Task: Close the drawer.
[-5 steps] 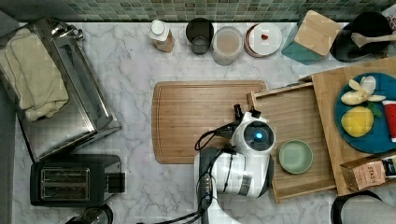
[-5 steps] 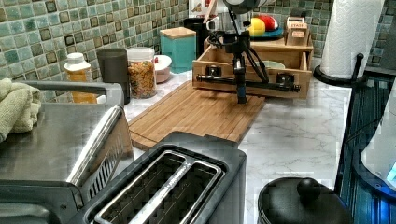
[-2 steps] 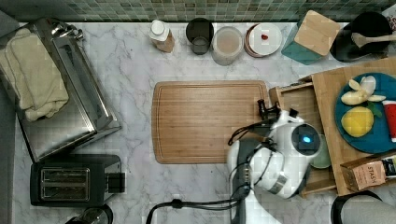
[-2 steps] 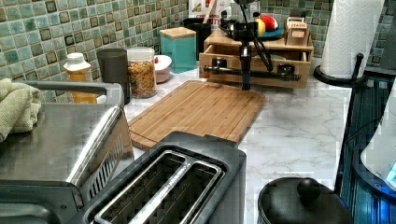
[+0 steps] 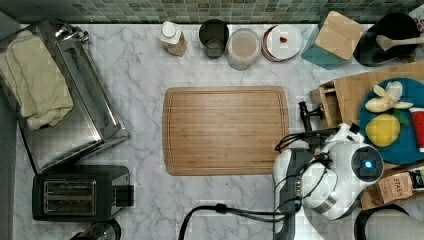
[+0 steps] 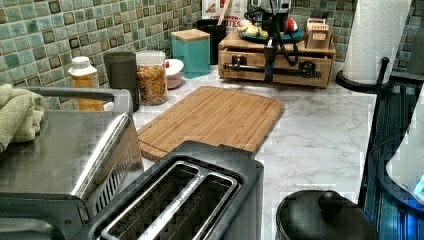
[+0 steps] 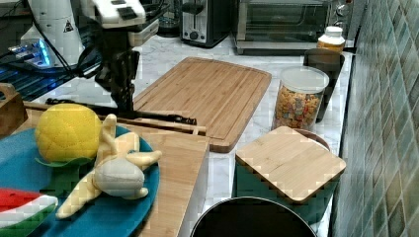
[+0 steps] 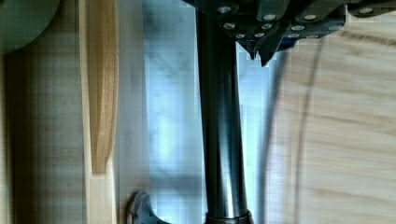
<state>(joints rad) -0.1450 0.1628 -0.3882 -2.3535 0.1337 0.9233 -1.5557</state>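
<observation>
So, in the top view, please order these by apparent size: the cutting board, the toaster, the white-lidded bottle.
1. Cutting board, clearly the largest.
2. Toaster.
3. White-lidded bottle, the smallest.

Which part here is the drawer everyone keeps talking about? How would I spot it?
Find the big wooden cutting board in the middle of the marble counter. At the top view's right of it stands a low wooden box carrying a blue plate of toy fruit. The drawer is the front panel beneath that top, the only piece with a long black bar handle.
</observation>
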